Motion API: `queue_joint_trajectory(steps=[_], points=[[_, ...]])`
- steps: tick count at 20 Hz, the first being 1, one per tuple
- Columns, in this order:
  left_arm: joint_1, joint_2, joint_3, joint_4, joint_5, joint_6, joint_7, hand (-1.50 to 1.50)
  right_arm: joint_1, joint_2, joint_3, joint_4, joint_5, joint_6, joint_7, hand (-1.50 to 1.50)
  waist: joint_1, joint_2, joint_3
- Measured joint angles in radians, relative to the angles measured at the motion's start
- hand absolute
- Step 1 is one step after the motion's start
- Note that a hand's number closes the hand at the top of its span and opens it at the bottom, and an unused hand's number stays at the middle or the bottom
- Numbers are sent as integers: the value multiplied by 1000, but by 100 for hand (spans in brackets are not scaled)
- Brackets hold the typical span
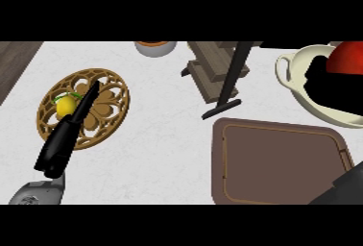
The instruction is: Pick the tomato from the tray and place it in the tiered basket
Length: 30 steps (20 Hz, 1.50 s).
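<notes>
The brown tray (284,163) lies on the white counter (163,144). Up and right of the tray, the right hand (327,77) is clenched around the red tomato (347,57), above the cream two-handled bowl (312,103). Well left of the tray, the left hand (67,129) extends straight, released fingers over a wooden trivet (106,115), beside a lemon (66,104).

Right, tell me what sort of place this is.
Most likely a kitchen counter: a pale marbled worktop carrying a brown tray, a cream two-handled bowl with a red tomato at its rim, and a wooden trivet with a small yellow fruit.
</notes>
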Motion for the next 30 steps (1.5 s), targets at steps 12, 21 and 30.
queue_joint_trajectory(steps=[12, 21, 30], points=[[-18, -11, -15, 15, -4, -4, -23, 0, -526, 12, -302, 595, 38, -37, 33, 150, 36, 20, 6], [-26, -16, -19, 3, -8, -2, -24, 0, -643, -4, -492, 943, 49, -308, 3, -150, 43, 35, 9], [-53, -15, -14, 5, -6, -10, -8, 0, -675, -16, -594, 1168, -18, -758, -123, -150, 45, 41, 10]])
